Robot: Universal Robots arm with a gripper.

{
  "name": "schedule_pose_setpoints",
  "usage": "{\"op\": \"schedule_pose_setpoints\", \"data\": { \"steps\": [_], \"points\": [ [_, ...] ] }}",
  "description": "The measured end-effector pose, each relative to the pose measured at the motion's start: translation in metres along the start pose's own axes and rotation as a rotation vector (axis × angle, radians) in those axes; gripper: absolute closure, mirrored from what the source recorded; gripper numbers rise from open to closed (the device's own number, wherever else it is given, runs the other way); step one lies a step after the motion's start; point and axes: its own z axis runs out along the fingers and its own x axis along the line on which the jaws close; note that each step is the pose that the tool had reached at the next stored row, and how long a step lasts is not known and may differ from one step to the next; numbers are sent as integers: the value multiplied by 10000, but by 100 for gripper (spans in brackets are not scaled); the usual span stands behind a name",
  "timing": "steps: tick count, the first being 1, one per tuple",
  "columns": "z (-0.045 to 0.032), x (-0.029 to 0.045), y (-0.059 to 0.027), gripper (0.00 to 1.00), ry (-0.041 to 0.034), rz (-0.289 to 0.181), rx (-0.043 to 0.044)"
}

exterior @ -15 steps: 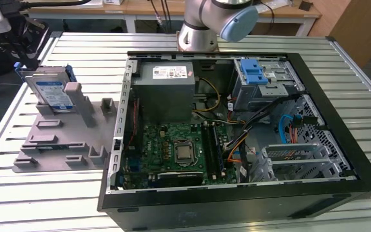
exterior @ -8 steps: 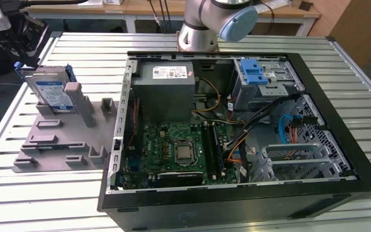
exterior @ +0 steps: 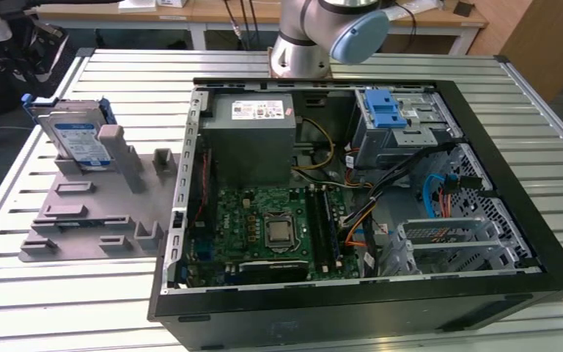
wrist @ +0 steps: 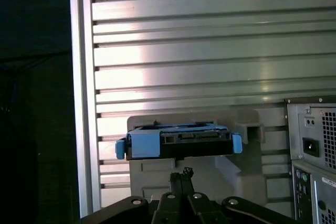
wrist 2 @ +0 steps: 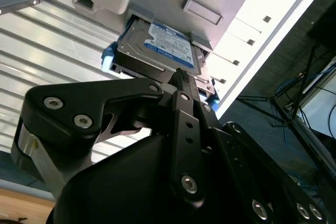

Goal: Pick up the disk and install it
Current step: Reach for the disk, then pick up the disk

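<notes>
While the disk [exterior: 76,139] stands on edge in the grey holder [exterior: 86,220] on the slatted table [exterior: 67,308], at the exterior view's left of the open case [exterior: 178,220] and well apart from the cage [exterior: 394,117] with the blue latch, the task sits at its first step: approach to the pick, nothing installed. Exterior view, further items: arm [exterior: 316,37], cut off by the frame edge above its lower joints; whether the cage bay is free cannot be made out. Second wrist view: gripper [wrist 2: 180,76], fingers drawn together to a single tip, nothing held; disk [wrist 2: 163,45] beyond that tip, label up, blue rails at both sides. The black gripper body covers the disk's near end, and whether the tip touches the disk or stops short cannot be told. First wrist view: gripper [wrist: 181,174], fingers likewise closed and empty; disk [wrist: 178,142] end-on, connector edge and blue rail ends facing the camera, seated in the holder with the case's rear panel beside it. Judgement: the pick calls for the fingers to part wider than the disk, straddle it squarely, and close clear of the holder's posts. Holder slot depth and the disk's seated lower edge are hidden.
</notes>
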Motion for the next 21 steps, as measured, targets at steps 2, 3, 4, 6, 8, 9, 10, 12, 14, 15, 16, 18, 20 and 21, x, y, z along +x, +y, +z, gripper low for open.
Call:
{"op": "schedule_pose_setpoints", "data": {
  "steps": [2, 3, 4, 6, 8, 9, 10, 12, 14, 15, 16, 18, 20, 21],
  "points": [
    [4, 30, 3, 89, 0, -1, 0],
    [7, 40, 6, 89, 1, -1, 0],
    [10, 52, 9, 89, 1, -1, 1],
    [26, 77, 19, 89, 0, -1, -1],
    [36, 105, 35, 89, -1, -1, -1],
    [38, 120, 44, 89, 1, -2, 0],
    [42, 132, 53, 89, 0, -1, -1],
    [47, 154, 68, 89, 1, -1, 0],
    [49, 171, 78, 89, 3, 0, 0],
    [50, 175, 79, 89, 3, 0, 0],
    [50, 175, 79, 89, 3, -1, 0],
    [50, 176, 79, 89, 2, -2, 0],
    [50, 177, 79, 89, 3, -4, 0],
    [50, 177, 79, 89, 3, -28, 0]
  ]
}}
